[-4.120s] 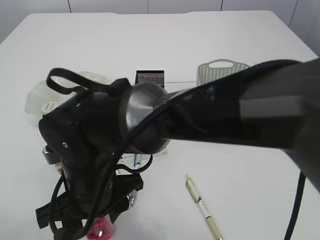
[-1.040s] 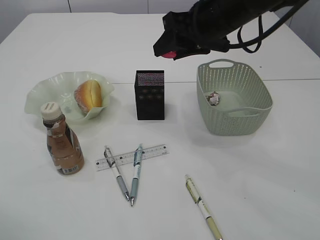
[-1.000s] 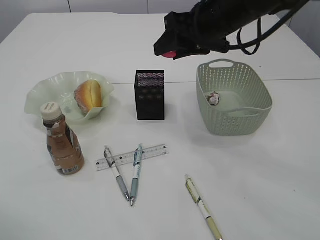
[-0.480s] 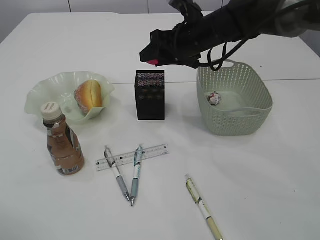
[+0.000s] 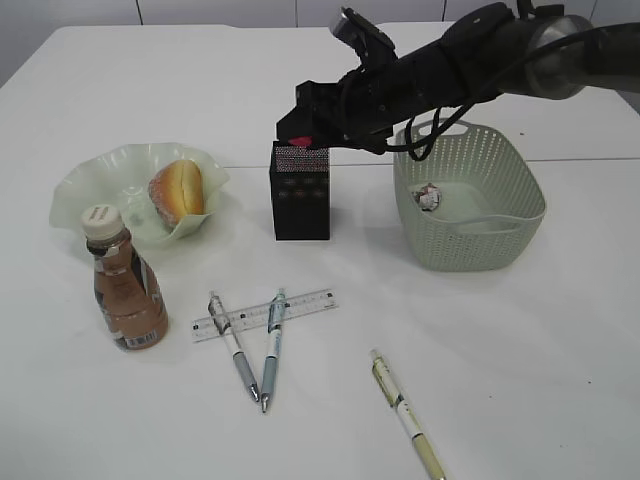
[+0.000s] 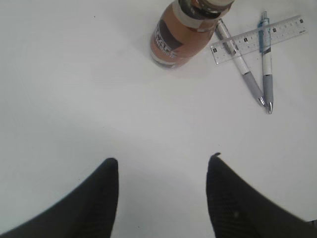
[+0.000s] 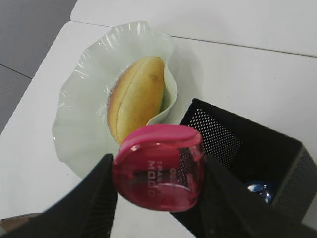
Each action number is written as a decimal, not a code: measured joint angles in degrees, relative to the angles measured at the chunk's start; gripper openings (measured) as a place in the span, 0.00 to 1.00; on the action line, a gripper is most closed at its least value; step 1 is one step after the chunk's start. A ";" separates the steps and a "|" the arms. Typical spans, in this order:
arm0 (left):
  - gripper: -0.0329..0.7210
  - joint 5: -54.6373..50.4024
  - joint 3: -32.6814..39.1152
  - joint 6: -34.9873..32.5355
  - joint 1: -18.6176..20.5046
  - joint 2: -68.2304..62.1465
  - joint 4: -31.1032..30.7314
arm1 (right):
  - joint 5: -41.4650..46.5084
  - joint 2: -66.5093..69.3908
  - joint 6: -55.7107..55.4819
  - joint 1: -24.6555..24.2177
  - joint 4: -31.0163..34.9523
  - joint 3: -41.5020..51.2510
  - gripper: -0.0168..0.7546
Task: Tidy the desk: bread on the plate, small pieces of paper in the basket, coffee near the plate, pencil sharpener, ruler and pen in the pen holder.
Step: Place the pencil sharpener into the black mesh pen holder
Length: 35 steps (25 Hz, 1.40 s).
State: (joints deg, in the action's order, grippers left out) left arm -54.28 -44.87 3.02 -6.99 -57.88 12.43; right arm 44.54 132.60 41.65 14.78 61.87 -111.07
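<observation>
since half a second ago the right hand (image 5: pixel 300 138) has come down and further left, so that it is now right above the open top of the black mesh pen holder (image 5: pixel 300 190), where earlier it was higher and nearer the basket (image 5: pixel 468 197); four seconds ago that arm filled the front of the exterior view, low over the pens. the right hand is clenched on the pink pencil sharpener (image 7: pixel 158 167), which sits between its two dark fingers (image 7: pixel 96 198) just over the holder's rim, with something blue lying at the bottom of the holder. the left hand (image 6: pixel 162 166) hangs released over bare worktop, its fingers apart and holding nothing, with the coffee bottle (image 6: pixel 185 30) ahead of it. nothing else has shifted: the bread (image 5: pixel 178 188) lies on the wavy pale green plate (image 5: pixel 90 185), the coffee stands just in front of the plate, a crumpled scrap of paper (image 5: pixel 428 196) lies in the basket, two pens (image 5: pixel 250 345) rest crossed over the clear ruler (image 5: pixel 300 307), and a third pen (image 5: pixel 405 413) lies apart toward the front. the worktop (image 5: pixel 520 370) is plain white, with a seam running across it behind the holder; beyond its far edge are pale wall panels.
</observation>
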 joint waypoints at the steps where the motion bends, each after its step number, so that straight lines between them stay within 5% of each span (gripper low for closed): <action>1: 0.60 0.11 0.00 0.00 0.00 0.00 0.00 | -0.09 0.00 0.00 0.00 0.00 0.00 0.47; 29: 0.60 0.46 0.00 0.00 0.00 0.00 0.11 | 0.25 0.00 0.05 0.00 -0.58 -0.13 0.63; 35: 0.60 0.35 0.00 0.00 0.00 0.00 0.11 | 5.62 -4.76 -13.61 0.00 -14.13 -0.13 0.63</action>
State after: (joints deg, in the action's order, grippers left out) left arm -53.94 -44.87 3.02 -6.99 -57.88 12.54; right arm 50.15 127.84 28.04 14.78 47.74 -111.20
